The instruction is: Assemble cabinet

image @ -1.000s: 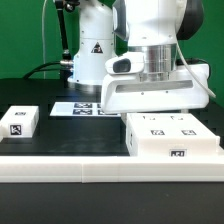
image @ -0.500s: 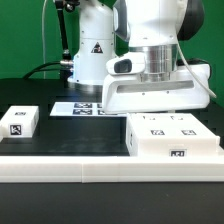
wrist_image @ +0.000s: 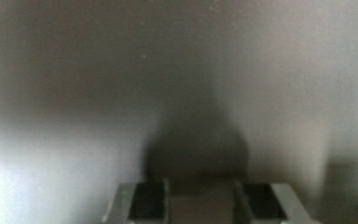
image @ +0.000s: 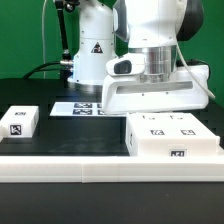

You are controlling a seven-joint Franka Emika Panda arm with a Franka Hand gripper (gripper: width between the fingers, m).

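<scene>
The cabinet is the big white block with tagged panels, lying flat on the exterior view's right. My gripper's hand hangs low right behind its far edge, and the block hides the fingers there. In the wrist view my gripper shows two dark pads standing apart with a dim gap between them. Nothing shows held in the gap. A blurred pale surface very close up fills the rest of that view. A small white tagged part lies on the exterior view's left.
The marker board lies flat behind the parts, near the robot's base. A long white rail runs along the front of the table. Black table lies between the small part and the cabinet.
</scene>
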